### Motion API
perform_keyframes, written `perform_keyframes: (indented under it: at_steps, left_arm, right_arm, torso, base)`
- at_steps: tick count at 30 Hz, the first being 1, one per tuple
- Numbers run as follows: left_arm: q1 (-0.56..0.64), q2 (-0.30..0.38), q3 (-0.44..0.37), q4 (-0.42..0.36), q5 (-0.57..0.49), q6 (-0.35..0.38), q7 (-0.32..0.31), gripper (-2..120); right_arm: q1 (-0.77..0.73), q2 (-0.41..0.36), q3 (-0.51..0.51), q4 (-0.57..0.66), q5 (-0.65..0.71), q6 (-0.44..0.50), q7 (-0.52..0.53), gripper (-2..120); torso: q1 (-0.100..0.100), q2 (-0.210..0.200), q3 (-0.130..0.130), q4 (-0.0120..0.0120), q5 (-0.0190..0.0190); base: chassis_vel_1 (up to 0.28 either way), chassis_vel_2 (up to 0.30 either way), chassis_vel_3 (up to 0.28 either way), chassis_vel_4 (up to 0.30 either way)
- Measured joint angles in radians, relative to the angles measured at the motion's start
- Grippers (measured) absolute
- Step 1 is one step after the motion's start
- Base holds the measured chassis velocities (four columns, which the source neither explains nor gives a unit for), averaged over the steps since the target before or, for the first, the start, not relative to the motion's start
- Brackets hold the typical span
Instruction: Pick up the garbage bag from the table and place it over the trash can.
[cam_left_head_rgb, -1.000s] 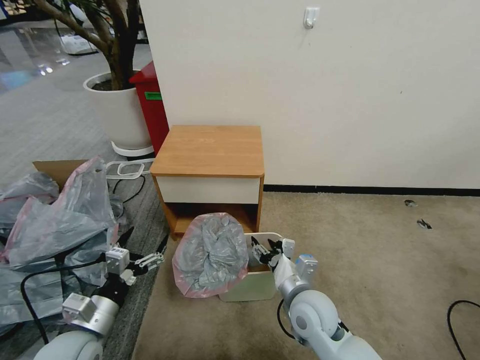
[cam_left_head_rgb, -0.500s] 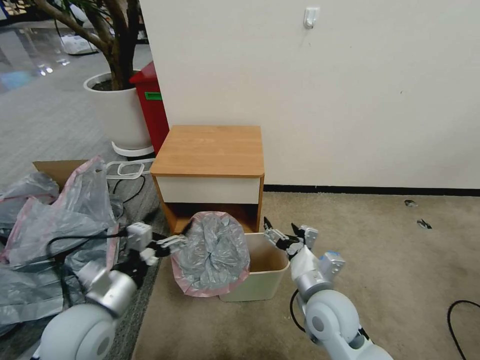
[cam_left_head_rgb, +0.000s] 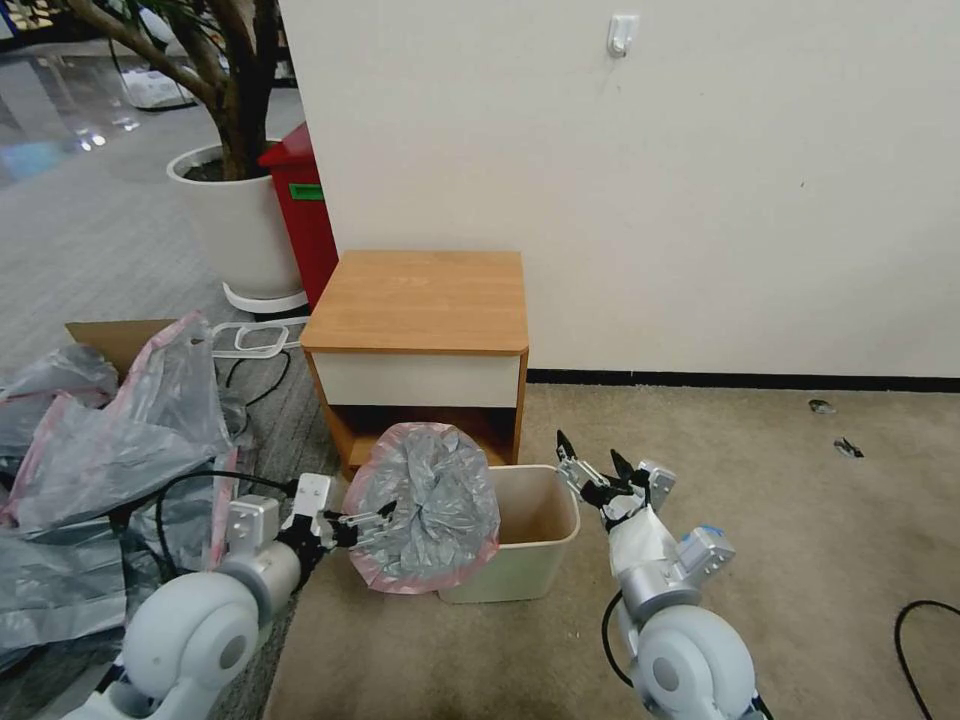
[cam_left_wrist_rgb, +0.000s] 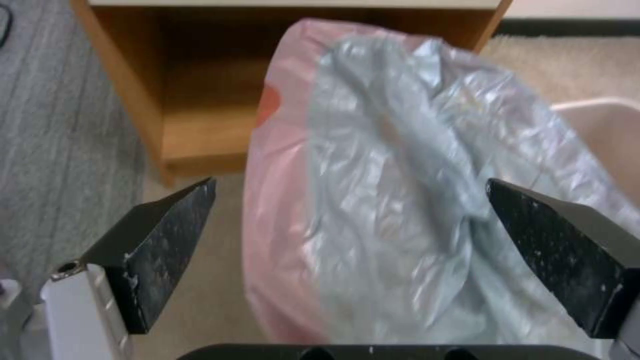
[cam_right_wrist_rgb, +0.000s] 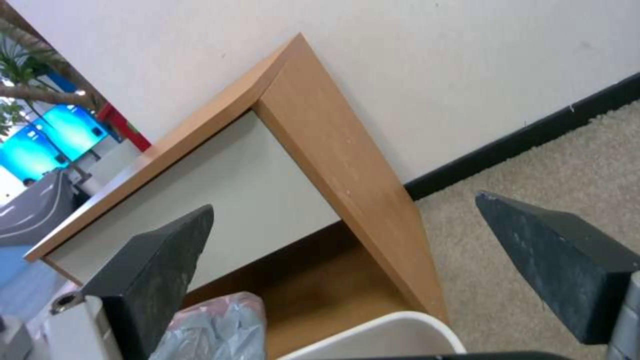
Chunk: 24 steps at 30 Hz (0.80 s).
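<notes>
Carpet; garbage bag (cam_left_head_rgb: 425, 505) before gaping left pincer (cam_left_head_rgb: 372, 520)

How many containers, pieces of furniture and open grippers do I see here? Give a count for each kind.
Containers: 3 — trash can, red bin, plant pot
Furniture: 1 — table
Open grippers: 2 — left gripper, right gripper
Total: 6

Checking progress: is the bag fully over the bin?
No. The bag hangs crumpled on one side; the bin mouth stays mostly uncovered.
</notes>
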Motion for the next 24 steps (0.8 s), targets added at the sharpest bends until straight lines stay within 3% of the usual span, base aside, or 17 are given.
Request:
perform_keyframes:
  at_steps: [14, 24]
  left_arm:
    - [-0.114, 0.017, 0.055, 0.056, -0.007, 0.028, 0.036, 100]
    - [-0.125, 0.014, 0.063, 0.097, -0.073, 0.027, 0.052, 100]
  right_arm:
    - [-0.02, 0.004, 0.037, 0.001, -0.002, 0.011, -0.004, 100]
    - [-0.024, 0.016, 0.04, -0.003, -0.008, 0.013, -0.006, 100]
  torso:
    - [0.0, 0.0, 0.0, 0.0, 0.0]
    - [0.0, 0.0, 0.0, 0.0, -0.0001]
  base:
    - [0.0, 0.0, 0.0, 0.0]
    - [0.0, 0.0, 0.0, 0.0]
